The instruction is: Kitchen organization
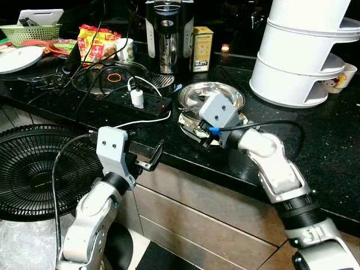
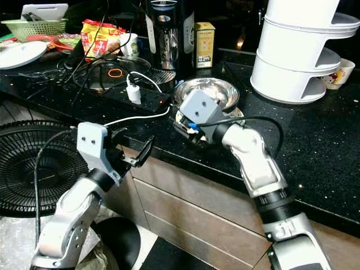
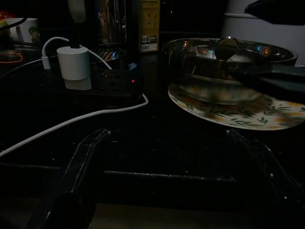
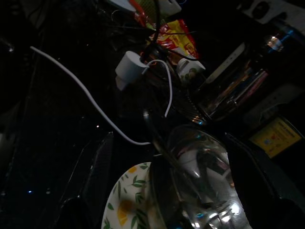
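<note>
The right claw point(image 1: 203, 136) hides part of the floral-patterned plate point(image 3: 248, 112) under the steel bowl point(image 1: 216, 93); the frame top crops the white stacked steamer point(image 1: 304, 50).

A black speckled tabletop point(image 1: 337, 146) runs across the upper and middle frame, glossy, catching small glints of light. Below its front edge, at lower centre and right, stand brown cabinet drawers point(image 1: 214, 219). The far upper part of the frame is dark, with one small warm light point(image 1: 225, 48) at upper centre. At left a black fan grille point(image 1: 39, 169) stands before the cabinets, over a pale floor point(image 1: 22, 247) at lower left.
</note>
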`<state>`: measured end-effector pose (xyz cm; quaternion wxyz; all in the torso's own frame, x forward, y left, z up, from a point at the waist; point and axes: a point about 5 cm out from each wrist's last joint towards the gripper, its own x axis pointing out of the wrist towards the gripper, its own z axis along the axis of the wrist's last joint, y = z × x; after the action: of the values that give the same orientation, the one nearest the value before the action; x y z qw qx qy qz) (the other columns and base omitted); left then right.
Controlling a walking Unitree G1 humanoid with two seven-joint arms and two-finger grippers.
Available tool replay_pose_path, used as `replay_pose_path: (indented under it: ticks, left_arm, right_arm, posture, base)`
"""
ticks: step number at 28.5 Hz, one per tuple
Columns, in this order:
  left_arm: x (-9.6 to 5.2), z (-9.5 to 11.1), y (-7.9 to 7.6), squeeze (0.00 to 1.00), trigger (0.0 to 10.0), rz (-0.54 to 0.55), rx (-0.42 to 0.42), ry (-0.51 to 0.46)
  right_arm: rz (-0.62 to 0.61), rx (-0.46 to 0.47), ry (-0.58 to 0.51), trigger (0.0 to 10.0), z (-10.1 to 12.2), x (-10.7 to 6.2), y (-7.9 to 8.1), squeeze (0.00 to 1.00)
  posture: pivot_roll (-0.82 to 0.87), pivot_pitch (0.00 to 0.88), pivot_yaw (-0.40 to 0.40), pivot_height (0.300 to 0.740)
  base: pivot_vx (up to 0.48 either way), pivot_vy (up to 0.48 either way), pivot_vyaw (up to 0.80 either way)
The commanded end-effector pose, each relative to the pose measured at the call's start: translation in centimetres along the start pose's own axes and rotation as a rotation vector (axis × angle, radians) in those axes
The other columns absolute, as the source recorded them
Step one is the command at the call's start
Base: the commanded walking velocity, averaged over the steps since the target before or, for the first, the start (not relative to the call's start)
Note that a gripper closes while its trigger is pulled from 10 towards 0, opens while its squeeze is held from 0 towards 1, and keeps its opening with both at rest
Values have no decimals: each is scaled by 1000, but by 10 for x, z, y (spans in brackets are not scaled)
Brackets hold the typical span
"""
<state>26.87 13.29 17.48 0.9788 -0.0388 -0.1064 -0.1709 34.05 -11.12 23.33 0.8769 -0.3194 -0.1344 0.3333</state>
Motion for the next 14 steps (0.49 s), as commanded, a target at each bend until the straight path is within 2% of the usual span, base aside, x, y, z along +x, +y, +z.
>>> replay_pose_path:
  ticks: [1,2,5,6,7,8,10,11,12,14]
  left_arm:
    - [0,0,1,0,10000,6,13,1]
    - [1,0,0,0,10000,3,13,-2]
    - [1,1,0,0,10000,2,12,-3]
    - [1,0,0,0,10000,2,12,-2]
    - [1,0,0,0,10000,2,12,-2]
    - [1,0,0,0,10000,2,13,0]
    - [1,0,0,0,10000,3,13,0]
    - [1,0,1,0,10000,3,14,0]
    - [1,0,1,0,10000,3,13,0]
    - [1,0,0,0,10000,4,13,0]
  right_arm:
    - [-4,-22,23,10000,-3,1,-1,0]
    - [-29,-68,53,10000,-6,1,-4,0]
    - [-42,-111,84,10000,-10,-1,-8,0]
    - [-41,-115,87,9020,-10,-2,-8,0]
    - [-41,-115,87,9020,-10,-2,-8,0]
    - [-36,-132,99,4824,-12,-3,-8,0]
    - [-30,-150,112,4824,-14,-3,-8,0]
    - [-27,-157,121,4392,-15,-4,-8,0]
    - [-22,-164,129,3529,-17,-4,-8,0]
    - [-18,-170,135,3529,-18,-5,-8,0]
  posture:
    - [47,0,-21,740]
    - [44,0,-18,740]
    - [41,0,-17,740]
    - [41,0,-17,740]
    - [41,0,-17,740]
    - [41,0,-17,740]
    - [41,0,-17,740]
    - [38,0,-16,740]
    - [39,0,-17,740]
    - [40,0,-17,740]
  base:
    - [0,0,0]
    - [0,0,0]
    - [0,0,0]
    - [0,0,0]
    - [0,0,0]
    - [0,0,0]
    - [0,0,0]
    - [0,0,0]
    - [0,0,0]
    - [0,0,0]
